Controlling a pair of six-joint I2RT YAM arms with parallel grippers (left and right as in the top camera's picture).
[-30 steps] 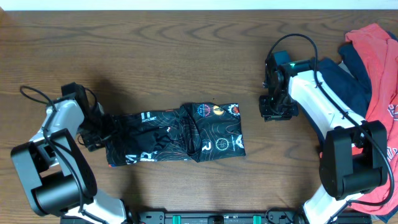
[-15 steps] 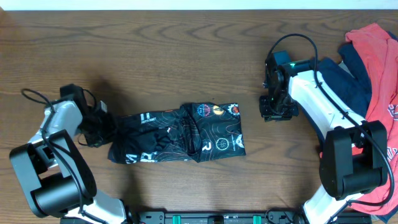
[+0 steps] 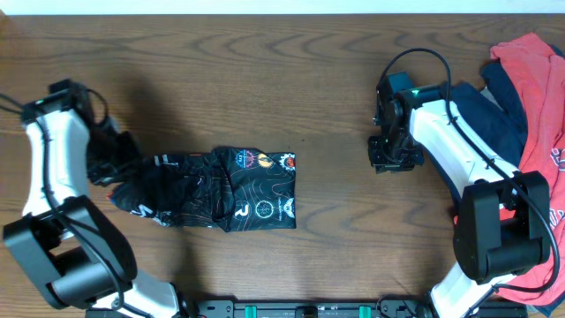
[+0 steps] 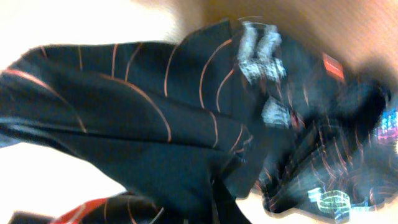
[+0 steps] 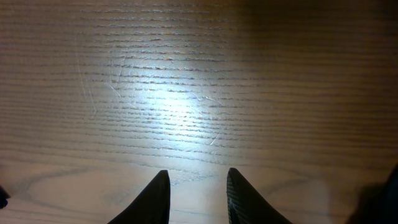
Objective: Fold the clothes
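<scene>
Dragging the jersey (image 3: 238, 187) leftward for folding, the left gripper (image 3: 121, 175) pinched its end; the right gripper (image 5: 198, 194) idled, fingers parted.

We saw a wooden table (image 3: 247, 71) with wavy grain, a pale strip (image 3: 265, 5) beyond its far edge, and a dark rail (image 3: 291, 310) with green marks at its near edge

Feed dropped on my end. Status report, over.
Left gripper shut on black jersey, left end. Right gripper open, empty, over table. Navy garment, red garment heaped far right.
</scene>
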